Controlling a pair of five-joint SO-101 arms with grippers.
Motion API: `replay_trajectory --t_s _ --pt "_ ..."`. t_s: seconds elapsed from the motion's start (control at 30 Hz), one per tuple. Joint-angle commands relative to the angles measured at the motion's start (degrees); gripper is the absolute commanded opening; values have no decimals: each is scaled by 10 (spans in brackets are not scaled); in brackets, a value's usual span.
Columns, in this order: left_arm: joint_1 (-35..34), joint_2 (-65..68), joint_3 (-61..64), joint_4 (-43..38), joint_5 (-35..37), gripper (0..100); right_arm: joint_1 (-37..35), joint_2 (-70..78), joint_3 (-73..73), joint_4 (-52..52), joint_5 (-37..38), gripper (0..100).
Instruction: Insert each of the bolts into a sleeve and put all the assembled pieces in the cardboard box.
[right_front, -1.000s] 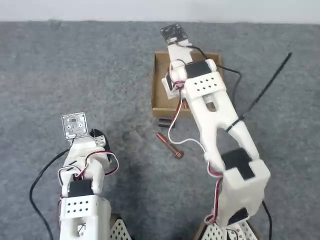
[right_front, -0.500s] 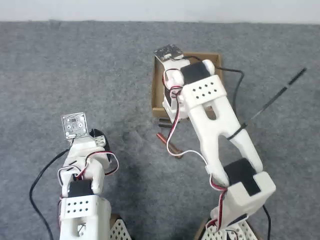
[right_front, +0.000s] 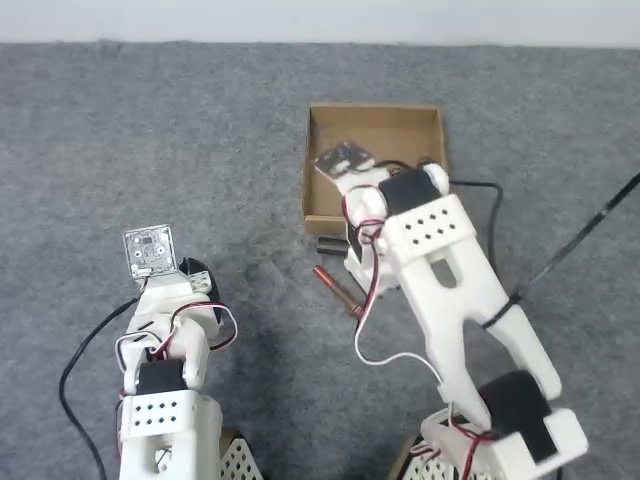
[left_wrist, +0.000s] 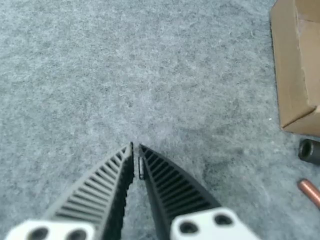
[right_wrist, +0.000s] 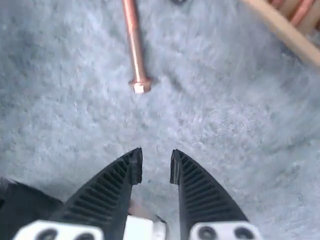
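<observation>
A copper bolt (right_front: 334, 287) (right_wrist: 133, 45) lies on the grey carpet just in front of the cardboard box (right_front: 372, 118). A short black sleeve (right_front: 327, 245) (left_wrist: 310, 150) rests between the bolt and the box's near wall. My right gripper (right_wrist: 155, 162) hovers over bare carpet a little short of the bolt's head, open by a narrow gap with nothing in it. Copper pieces (right_wrist: 295, 10) show inside the box past its wall (right_wrist: 277, 27). My left gripper (left_wrist: 136, 148) is shut and empty over the carpet, well left of the box (left_wrist: 295, 65).
The right arm (right_front: 430, 250) reaches over the box's near edge and hides part of the bolt and box. A black cable (right_front: 585, 230) runs off to the right. Open carpet spreads left of the box and ahead of the left arm (right_front: 165, 330).
The right arm has drawn back from over the box toward the near side, and its wrist now hangs above the bolt area. The left arm has kept still.
</observation>
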Motion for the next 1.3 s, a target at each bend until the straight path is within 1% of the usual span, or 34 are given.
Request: replay_trajectory --t_s 0.0,0.27,0.4,0.5,0.67,0.87,1.2,1.27 --pt "-3 0 -7 6 -9 11 -22 -36 20 -7 109 74" --pt "-3 0 -7 6 -9 11 -36 -35 57 -102 226 77" --pt "-3 0 -7 6 -9 11 -42 -35 90 -144 301 80" --pt "-3 0 -7 6 -9 11 -57 -34 120 -169 330 117" --pt "-3 0 -7 6 -9 11 -79 -34 149 -245 338 129" --pt "-3 0 -7 6 -9 11 -77 22 113 -288 341 109" --pt "-3 0 -7 5 -9 11 -67 173 -32 -285 341 112" --pt "-3 0 -7 5 -9 11 -62 193 -58 -284 354 112"
